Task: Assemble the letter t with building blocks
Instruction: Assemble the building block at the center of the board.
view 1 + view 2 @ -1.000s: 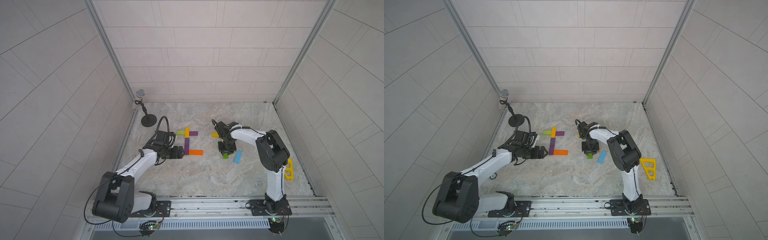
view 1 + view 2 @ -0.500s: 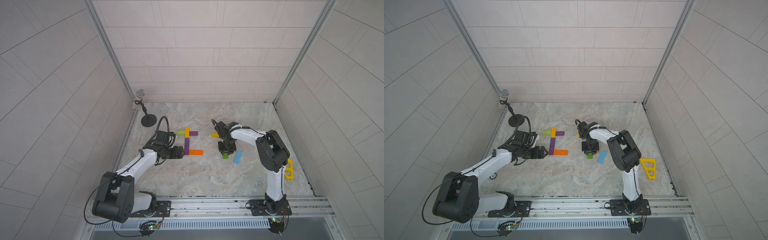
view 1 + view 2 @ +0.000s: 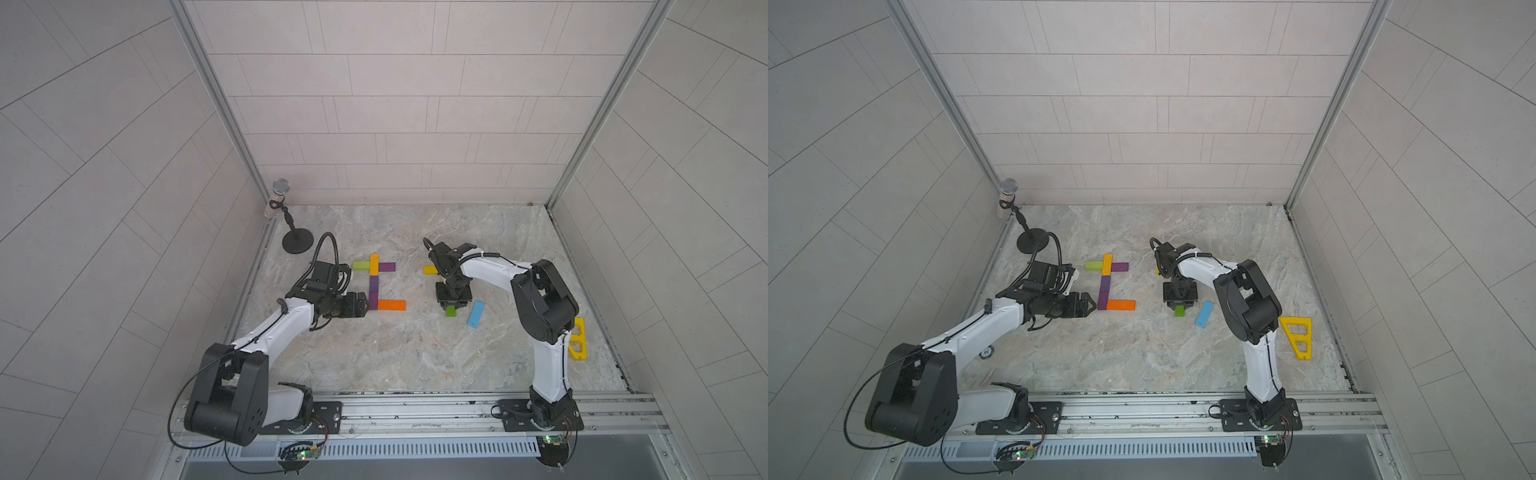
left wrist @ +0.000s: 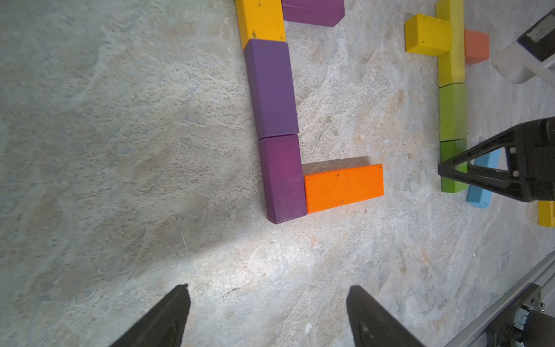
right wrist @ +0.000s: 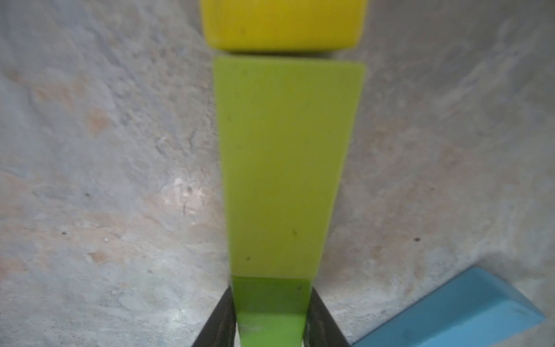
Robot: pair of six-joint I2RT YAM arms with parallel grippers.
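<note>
top views: high up front, both look down on the whole desk [image 3: 415, 357]
left wrist: low over the desk
right wrist: super close, blurry, on lime block [image 5: 282, 165] and green block [image 5: 270, 303]

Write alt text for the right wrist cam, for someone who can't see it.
Blurred close-up: the right tool has its two black fingers flanking a green block on a marbled table. That block lies end to end with a lime block, then a yellow block. A light blue block lies angled beside them.
</note>
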